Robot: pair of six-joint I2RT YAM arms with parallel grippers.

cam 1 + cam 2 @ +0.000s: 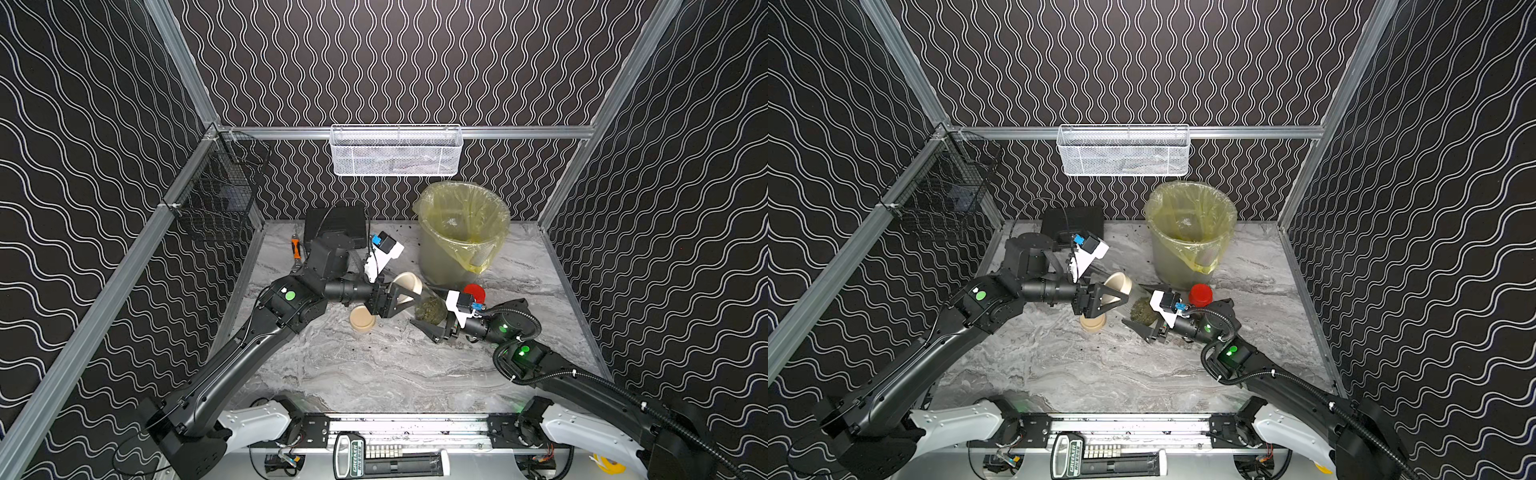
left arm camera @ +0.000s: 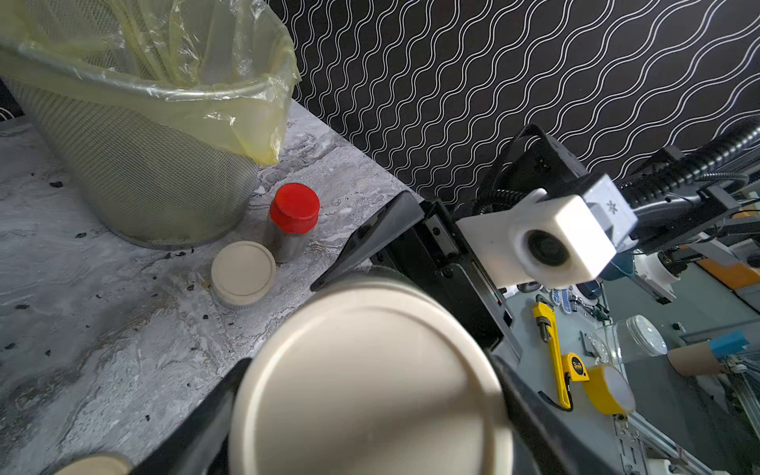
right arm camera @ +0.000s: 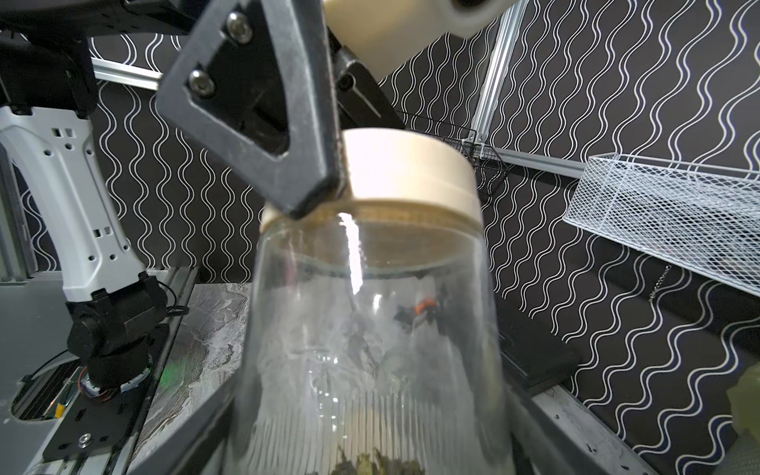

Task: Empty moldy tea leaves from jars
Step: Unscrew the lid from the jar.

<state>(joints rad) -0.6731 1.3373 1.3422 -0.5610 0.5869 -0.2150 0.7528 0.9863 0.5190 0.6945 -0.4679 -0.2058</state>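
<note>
Right gripper (image 1: 419, 304) is gripping the clear glass jar (image 3: 370, 329), which is tilting over table centre with its lid toward 10 o'clock. Tea leaves (image 1: 430, 314) are pooling at its base end. Left gripper (image 1: 405, 293) is pinching the cream lid (image 2: 370, 390), its fingers wide. Lined bin (image 1: 440, 257) is sitting at 1 o'clock.

Risk: uncapping here could be spilling leaves onto the marble table (image 1: 374, 374), since the mouth is sitting short of the bin. Smooth glass could be twisting in the right grip.

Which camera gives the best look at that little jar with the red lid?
The left wrist view: the red-lidded jar shows lid and body, beside the bin. Both top views catch only its red lid beyond the right arm. The right wrist view misses it.
</note>
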